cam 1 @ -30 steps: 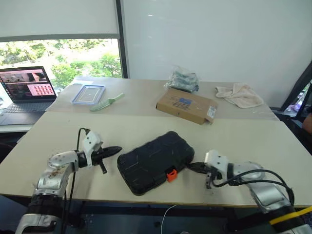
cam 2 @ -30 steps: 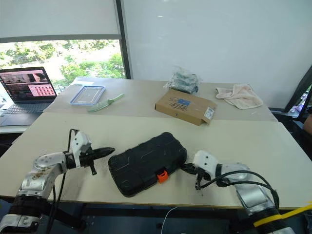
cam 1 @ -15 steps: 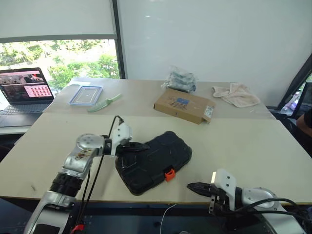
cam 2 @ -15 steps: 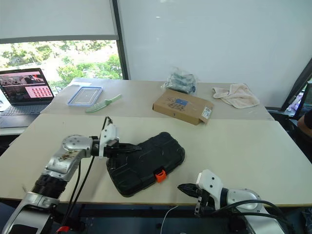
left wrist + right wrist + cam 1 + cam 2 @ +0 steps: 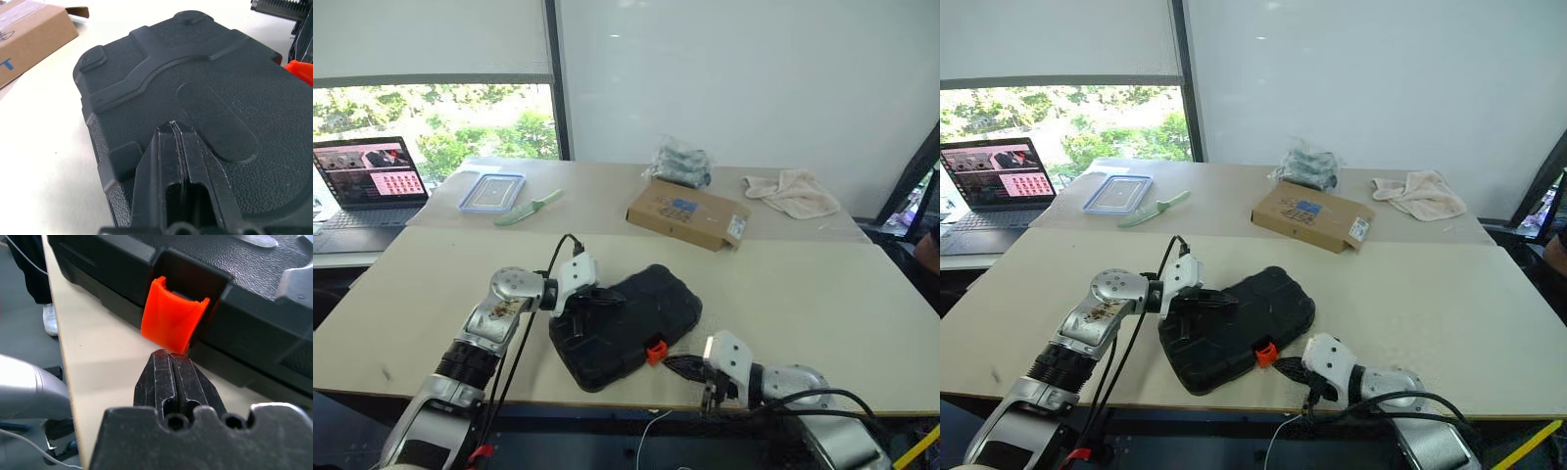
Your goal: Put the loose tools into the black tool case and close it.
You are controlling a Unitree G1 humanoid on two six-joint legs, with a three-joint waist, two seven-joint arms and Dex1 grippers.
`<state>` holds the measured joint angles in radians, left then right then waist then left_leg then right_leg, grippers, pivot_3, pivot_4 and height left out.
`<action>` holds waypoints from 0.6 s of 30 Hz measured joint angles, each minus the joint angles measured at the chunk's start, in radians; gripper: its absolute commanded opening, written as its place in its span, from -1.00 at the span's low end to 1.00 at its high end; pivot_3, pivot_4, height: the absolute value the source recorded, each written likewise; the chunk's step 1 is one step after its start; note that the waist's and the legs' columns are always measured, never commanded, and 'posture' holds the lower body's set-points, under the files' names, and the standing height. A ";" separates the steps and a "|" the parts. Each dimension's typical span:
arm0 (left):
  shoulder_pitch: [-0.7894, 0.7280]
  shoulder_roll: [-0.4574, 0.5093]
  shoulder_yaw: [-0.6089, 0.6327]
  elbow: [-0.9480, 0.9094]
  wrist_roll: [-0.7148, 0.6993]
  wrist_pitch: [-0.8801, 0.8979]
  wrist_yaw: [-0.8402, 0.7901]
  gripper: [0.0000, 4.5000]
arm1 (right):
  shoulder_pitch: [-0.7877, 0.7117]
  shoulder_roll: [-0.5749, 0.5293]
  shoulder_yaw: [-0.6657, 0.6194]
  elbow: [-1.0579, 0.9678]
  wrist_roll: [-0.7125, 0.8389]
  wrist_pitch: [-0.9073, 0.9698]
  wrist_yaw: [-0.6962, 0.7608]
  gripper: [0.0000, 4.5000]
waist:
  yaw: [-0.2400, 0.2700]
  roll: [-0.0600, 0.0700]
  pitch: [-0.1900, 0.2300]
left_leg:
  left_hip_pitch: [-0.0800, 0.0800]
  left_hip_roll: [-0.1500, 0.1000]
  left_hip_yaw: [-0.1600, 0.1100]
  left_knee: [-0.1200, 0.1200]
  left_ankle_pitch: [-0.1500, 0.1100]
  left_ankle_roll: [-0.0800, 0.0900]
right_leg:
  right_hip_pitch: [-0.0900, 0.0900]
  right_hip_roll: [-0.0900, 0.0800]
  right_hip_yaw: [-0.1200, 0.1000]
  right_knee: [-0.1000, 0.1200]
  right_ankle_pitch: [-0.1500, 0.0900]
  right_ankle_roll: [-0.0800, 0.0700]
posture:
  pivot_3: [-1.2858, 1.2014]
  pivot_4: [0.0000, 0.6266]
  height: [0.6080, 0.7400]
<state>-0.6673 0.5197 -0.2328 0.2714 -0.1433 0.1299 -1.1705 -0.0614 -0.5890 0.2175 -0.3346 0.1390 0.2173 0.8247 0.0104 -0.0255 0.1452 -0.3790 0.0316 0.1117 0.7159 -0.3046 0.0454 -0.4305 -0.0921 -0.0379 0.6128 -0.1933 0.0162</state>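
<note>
The black tool case (image 5: 628, 321) lies closed on the near table, its small orange latch (image 5: 655, 351) facing the front edge. My left gripper (image 5: 605, 295) is shut and rests its tips on the lid's left part; the left wrist view shows the closed fingers (image 5: 172, 147) lying on the textured lid (image 5: 205, 83). My right gripper (image 5: 674, 364) is shut, just in front of the latch, near the table edge. In the right wrist view its tips (image 5: 171, 363) stand right under the orange latch (image 5: 172, 323), barely apart from it. The loose tools are out of view.
On the far table are a brown cardboard box (image 5: 688, 213), a pale green knife (image 5: 529, 207), a clear blue-rimmed container (image 5: 492, 190), a plastic bag (image 5: 677, 162) and a crumpled cloth (image 5: 791, 192). A laptop (image 5: 372, 184) stands at the far left.
My left gripper swung right from beside the case onto its lid. My right gripper pulled back toward the table's front edge, then came in below the latch, fingers closing fully.
</note>
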 measured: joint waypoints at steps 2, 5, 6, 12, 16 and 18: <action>0.000 0.000 0.000 0.004 0.003 0.001 0.002 -1.00 | -0.003 0.004 0.005 0.012 -0.002 -0.005 0.001 -0.99 | 0.000 0.000 0.000 | 0.004 0.000 0.000 -0.001 0.000 0.000 | 0.004 0.000 0.000 -0.001 0.000 0.000 | 0.03 -0.52 1.00; 0.000 0.003 -0.001 0.013 0.004 0.001 0.001 -1.00 | -0.015 0.019 0.013 0.030 -0.012 -0.015 0.002 -0.99 | -0.001 0.000 0.000 | 0.008 0.001 0.000 -0.001 -0.001 0.001 | 0.007 0.000 0.000 0.000 0.000 0.000 | 0.03 -0.52 1.00; 0.000 0.003 -0.001 0.017 0.005 0.001 0.002 -1.00 | -0.020 0.024 0.015 0.036 -0.015 -0.015 0.002 -0.99 | -0.002 0.000 0.000 | 0.008 0.001 0.000 -0.001 -0.001 0.001 | 0.007 0.000 0.000 0.000 0.000 0.000 | 0.03 -0.52 1.00; -0.001 0.006 -0.001 0.027 0.016 0.008 0.012 -1.00 | -0.042 0.069 0.045 0.078 -0.021 -0.019 0.003 -0.99 | -0.009 0.000 0.000 | 0.009 0.002 0.000 -0.001 0.000 0.000 | 0.007 0.000 0.000 0.002 0.000 -0.001 | 0.03 -0.52 1.00; -0.001 0.014 -0.001 0.018 0.024 0.022 0.012 -1.00 | -0.045 0.086 0.048 0.096 -0.024 -0.039 0.003 -0.99 | -0.014 0.000 0.000 | 0.010 0.002 0.000 -0.001 0.000 -0.001 | 0.007 0.001 0.000 0.002 0.000 -0.001 | 0.03 -0.52 1.00; -0.001 0.018 -0.001 0.016 0.027 0.022 0.012 -1.00 | -0.047 0.095 0.048 0.103 -0.028 -0.043 0.003 -0.99 | -0.017 0.000 -0.001 | 0.010 0.002 0.000 -0.001 0.000 -0.001 | 0.007 0.001 0.000 0.002 0.000 -0.001 | 0.03 -0.52 1.00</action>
<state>-0.6683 0.5382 -0.2343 0.2878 -0.1165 0.1521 -1.1585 -0.1086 -0.4944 0.2651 -0.2314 0.1109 0.1748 0.8281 -0.0068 -0.0254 0.1447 -0.3692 0.0340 0.1115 0.7145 -0.3042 0.0447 -0.4235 -0.0913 -0.0375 0.6148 -0.1933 0.0155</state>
